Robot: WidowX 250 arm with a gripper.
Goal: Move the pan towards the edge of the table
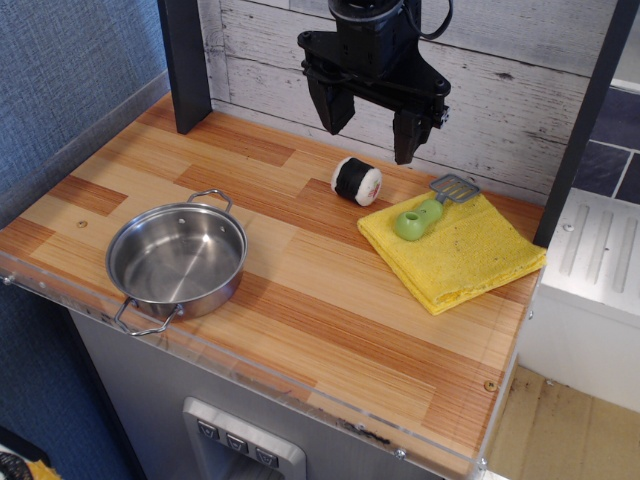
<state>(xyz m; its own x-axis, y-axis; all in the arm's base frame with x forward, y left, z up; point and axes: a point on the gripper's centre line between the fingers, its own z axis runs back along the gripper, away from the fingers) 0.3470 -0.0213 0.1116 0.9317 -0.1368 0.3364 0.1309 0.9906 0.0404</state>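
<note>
The pan (177, 262) (2 wire handles) sits on the table (330, 320) by its front-left rim, well left of the cloth (455, 255). The gripper (372, 125) hangs open and empty above the cloth's back-left side, near a sushi roll (357, 181); a green spatula (430, 208) lies on the cloth.

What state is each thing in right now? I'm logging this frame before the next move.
gripper: open, raised above the table, holding nothing.
pan: upright, empty, near the front left edge.
yellow cloth: folded, lying flat at the right.
green-handled spatula: lying on the cloth.
sushi roll toy: lying on its side, beside the cloth.
table: wood planks, clear rim.
</note>
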